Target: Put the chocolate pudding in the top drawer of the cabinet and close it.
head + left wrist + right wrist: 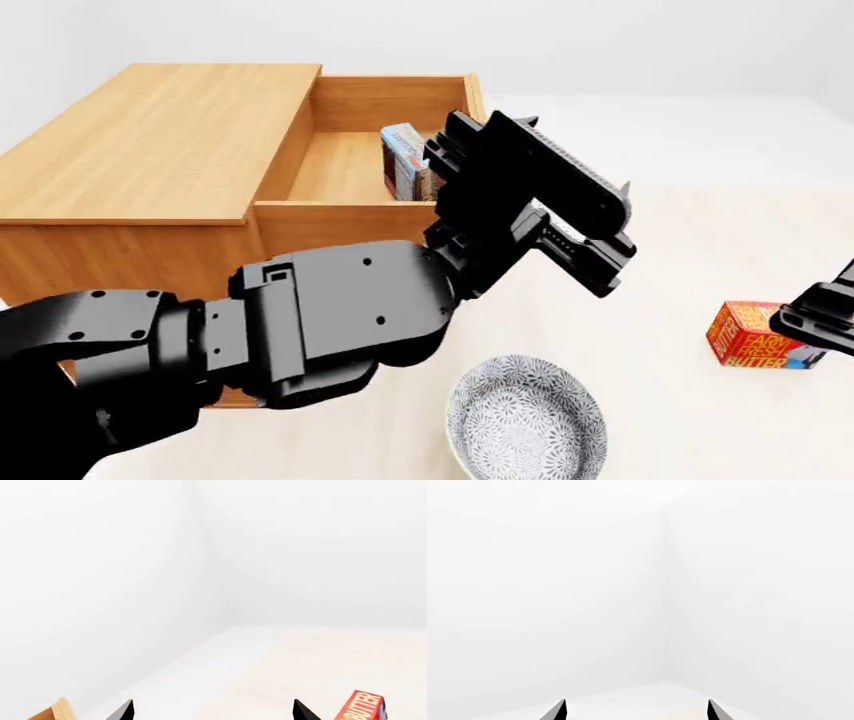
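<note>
With the bowl (525, 420) nearest me on the desk (667, 250), my left gripper (212, 711) hangs with fingers wide and empty beside the open drawer (350, 165). The right gripper (636, 711), likewise wide, sits near the butter (758, 345). The pudding (404, 160) already stands inside the drawer. Closing remains, I judge: push its front into the cabinet (154, 150).

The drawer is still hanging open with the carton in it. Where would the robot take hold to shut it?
Probably no grip is needed: the top drawer stands pulled out of the cabinet, the chocolate pudding upright inside. Its handle is hidden behind the left gripper, so pushing the flat front panel from the right looks easiest.
</note>
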Robot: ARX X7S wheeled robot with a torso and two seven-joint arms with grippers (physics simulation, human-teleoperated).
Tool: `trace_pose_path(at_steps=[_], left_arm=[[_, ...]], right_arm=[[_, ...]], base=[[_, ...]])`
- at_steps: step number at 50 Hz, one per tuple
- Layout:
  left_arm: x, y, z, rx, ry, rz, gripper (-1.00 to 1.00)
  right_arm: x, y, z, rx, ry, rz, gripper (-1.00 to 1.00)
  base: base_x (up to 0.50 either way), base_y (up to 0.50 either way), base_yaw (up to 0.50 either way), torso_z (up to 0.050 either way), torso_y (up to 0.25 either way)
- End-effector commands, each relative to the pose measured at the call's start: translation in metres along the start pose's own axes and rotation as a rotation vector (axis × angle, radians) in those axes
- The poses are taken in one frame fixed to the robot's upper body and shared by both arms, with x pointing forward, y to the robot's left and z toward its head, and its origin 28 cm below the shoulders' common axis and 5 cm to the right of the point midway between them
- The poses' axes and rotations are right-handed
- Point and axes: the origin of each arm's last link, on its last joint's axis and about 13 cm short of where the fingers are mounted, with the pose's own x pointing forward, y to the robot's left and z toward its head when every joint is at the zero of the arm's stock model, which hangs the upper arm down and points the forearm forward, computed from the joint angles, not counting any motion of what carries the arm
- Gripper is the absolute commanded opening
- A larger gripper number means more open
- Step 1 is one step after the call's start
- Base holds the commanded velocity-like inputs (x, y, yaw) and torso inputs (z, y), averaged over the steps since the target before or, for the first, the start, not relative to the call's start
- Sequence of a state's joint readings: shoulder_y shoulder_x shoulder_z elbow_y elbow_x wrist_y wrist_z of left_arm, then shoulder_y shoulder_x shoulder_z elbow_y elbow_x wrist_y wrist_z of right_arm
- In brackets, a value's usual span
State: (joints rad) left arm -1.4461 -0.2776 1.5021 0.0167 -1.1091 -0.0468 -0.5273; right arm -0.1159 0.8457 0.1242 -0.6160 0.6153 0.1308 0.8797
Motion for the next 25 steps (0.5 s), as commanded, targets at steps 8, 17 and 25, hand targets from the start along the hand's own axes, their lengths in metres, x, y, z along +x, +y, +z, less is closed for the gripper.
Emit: trace_pose_path(at_steps=[8, 17, 25], left_arm=[[0.035, 0.008, 0.002, -0.006, 0.046, 0.03, 1.0], [0.042, -0.004, 0.011, 0.006, 0.045, -0.004, 1.0], [0.051, -0.014, 0.015, 0.008, 0.057, -0.023, 1.0]], right_arm=[[-0.004, -0.01, -0.004, 0.001, 0.013, -0.02, 1.0], [-0.005, -0.012, -0.007, -0.001, 0.026, -0.008, 1.0], [-0.004, -0.012, -0.006, -0.003, 0.031, 0.0, 1.0]], base=[[0.0, 0.0, 0.0, 0.0, 0.0], [0.0, 0.0, 0.0, 0.0, 0.0], [0.0, 0.0, 0.0, 0.0, 0.0]])
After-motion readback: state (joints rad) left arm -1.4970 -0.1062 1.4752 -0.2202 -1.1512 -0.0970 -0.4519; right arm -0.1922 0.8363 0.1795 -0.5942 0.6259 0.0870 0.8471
